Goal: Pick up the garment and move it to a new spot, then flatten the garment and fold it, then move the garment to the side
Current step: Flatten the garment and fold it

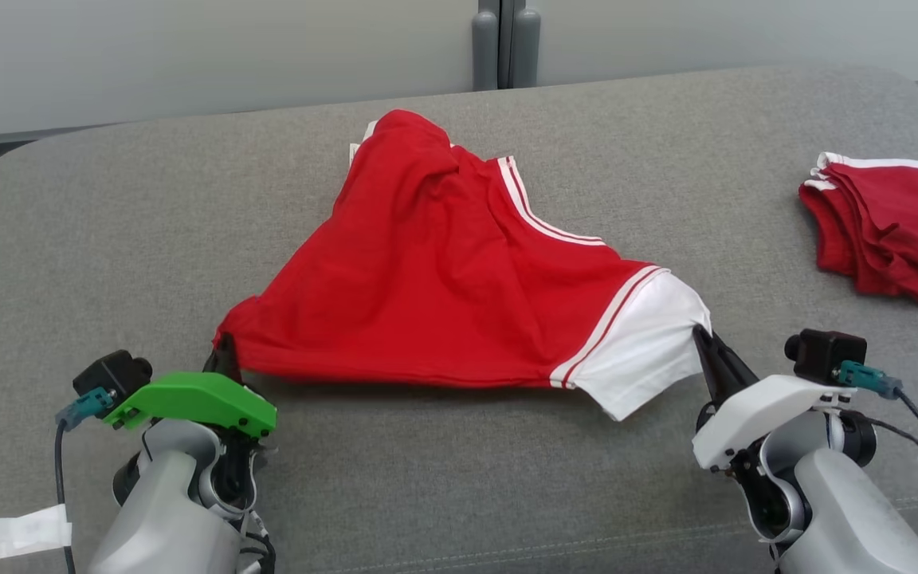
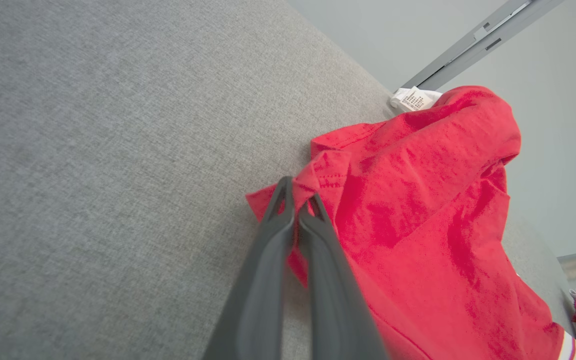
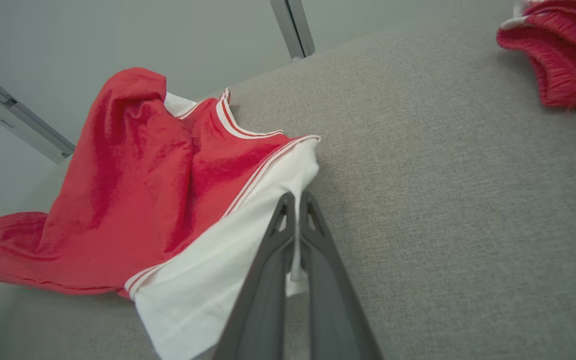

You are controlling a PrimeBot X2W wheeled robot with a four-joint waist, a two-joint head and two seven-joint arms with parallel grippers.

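Observation:
The garment [image 1: 435, 271] is a red shirt with white stripes and a white sleeve, stretched in a hump across the grey cushion. My left gripper [image 1: 224, 355] is shut on its red left corner; the left wrist view shows the fingers [image 2: 280, 220] pinching that red hem [image 2: 318, 175]. My right gripper [image 1: 706, 339] is shut on the white sleeve's edge [image 1: 650, 343]. In the right wrist view, the closed fingers [image 3: 288, 220] clamp the white cloth [image 3: 248, 235]. The far end of the garment [image 3: 133, 125] rests near the cushion's back edge.
A folded pile of red and white clothes [image 1: 889, 223] lies at the right edge of the grey cushion [image 1: 108, 239]. A grey wall and a vertical post [image 1: 505, 40] stand behind the cushion. Cables hang from both wrists.

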